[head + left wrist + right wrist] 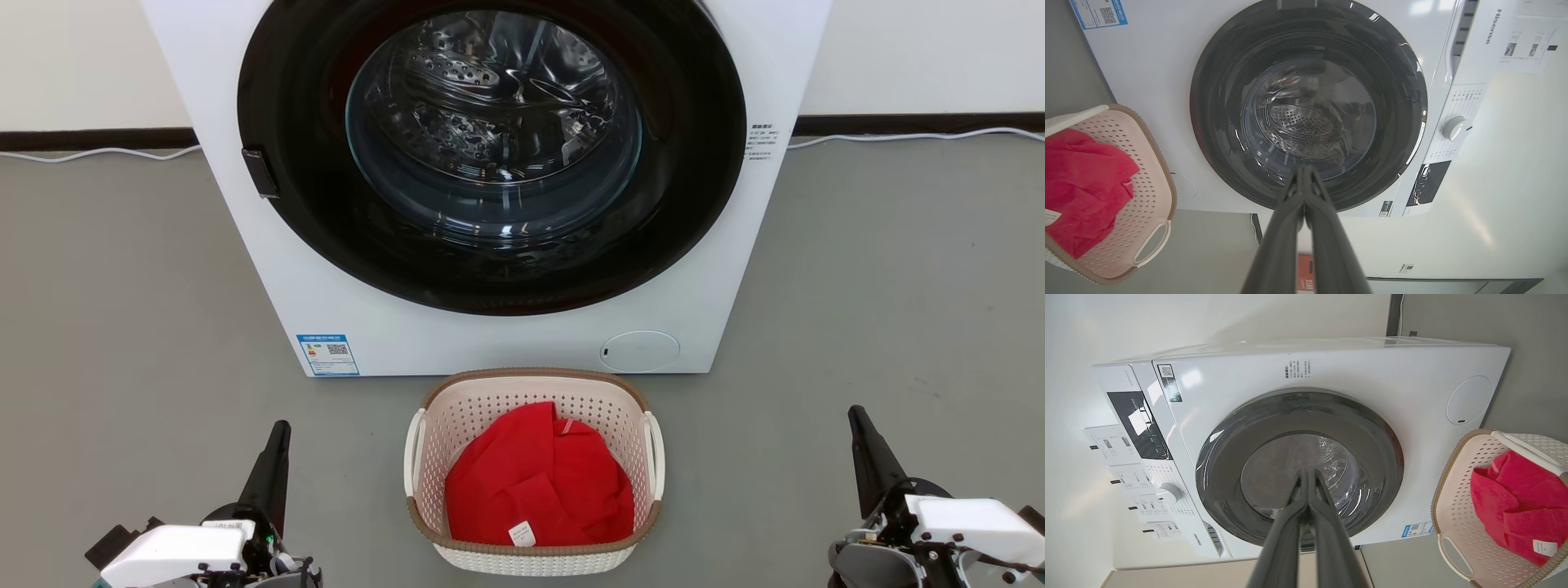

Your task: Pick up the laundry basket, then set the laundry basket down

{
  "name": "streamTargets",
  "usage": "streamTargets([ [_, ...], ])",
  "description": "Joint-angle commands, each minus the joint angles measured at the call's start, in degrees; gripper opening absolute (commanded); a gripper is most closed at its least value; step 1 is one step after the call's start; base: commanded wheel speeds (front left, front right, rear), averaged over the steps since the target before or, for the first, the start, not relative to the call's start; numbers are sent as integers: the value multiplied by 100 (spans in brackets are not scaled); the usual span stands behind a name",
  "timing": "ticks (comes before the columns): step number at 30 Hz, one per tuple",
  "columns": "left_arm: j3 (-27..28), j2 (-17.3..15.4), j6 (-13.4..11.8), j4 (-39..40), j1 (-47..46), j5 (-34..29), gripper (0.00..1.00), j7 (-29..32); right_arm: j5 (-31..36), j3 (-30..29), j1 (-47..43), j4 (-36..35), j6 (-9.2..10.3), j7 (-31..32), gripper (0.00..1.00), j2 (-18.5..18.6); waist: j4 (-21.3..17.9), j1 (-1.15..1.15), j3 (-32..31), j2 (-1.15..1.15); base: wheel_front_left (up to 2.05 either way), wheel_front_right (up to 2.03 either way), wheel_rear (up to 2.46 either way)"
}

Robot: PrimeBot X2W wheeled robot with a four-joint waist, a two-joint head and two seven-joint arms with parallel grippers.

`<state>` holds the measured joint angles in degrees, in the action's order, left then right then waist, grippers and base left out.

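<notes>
On the grey floor (122,343), just in front of the white front-loading washing machine (490,343) with its round dark glass door, stands the small cream perforated plastic laundry basket (531,374) with a brown woven-look rim, upright and centred between the 2 arms. It lies inward from both sets of jaws: to the right of the left gripper (280,433) and to the left of the right gripper (857,420), with bare floor on each side. Both grippers point forward toward the machine rather than at the basket. Its long axis seems to run side to side, though foreshortening in the head view leaves that unsure. That puts the left white handle (414,457) towards the left arm and the right white handle (655,453) towards the right arm. In the head view the left gripper looks somewhat nearer its handle than the right one does. Each wrist view shows its own 2 long dark fingers pressed together at the tips, so both jaws are closed on nothing. Counted: 1 basket, 2 handles, 1 washing machine, 2 grippers, and 1 bundle of crumpled red cloth (539,482) inside the basket with 1 white tag, though I cannot tell whether it is more than 1 piece. A basket resting on the floor with both grippers clear of it fits a basket waiting to be lifted as well as 1 that is set down again.
</notes>
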<state>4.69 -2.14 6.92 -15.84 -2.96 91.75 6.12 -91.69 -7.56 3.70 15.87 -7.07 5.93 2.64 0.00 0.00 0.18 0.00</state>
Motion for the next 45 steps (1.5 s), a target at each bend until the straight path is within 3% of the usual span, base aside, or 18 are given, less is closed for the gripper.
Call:
streamTargets([
  [1, 184, -74, 57, 177, -324, 41, 0, 36, -46, 102, 249, -185, -42, 58, 0, 24, 0, 0, 0, 0, 0, 0, 0],
  [45, 183, -74, 57, 178, -323, 42, 0, 36, -47, 104, 248, -185, -42, 57, 0, 24, 0, 0, 0, 0, 0, 0, 0],
])
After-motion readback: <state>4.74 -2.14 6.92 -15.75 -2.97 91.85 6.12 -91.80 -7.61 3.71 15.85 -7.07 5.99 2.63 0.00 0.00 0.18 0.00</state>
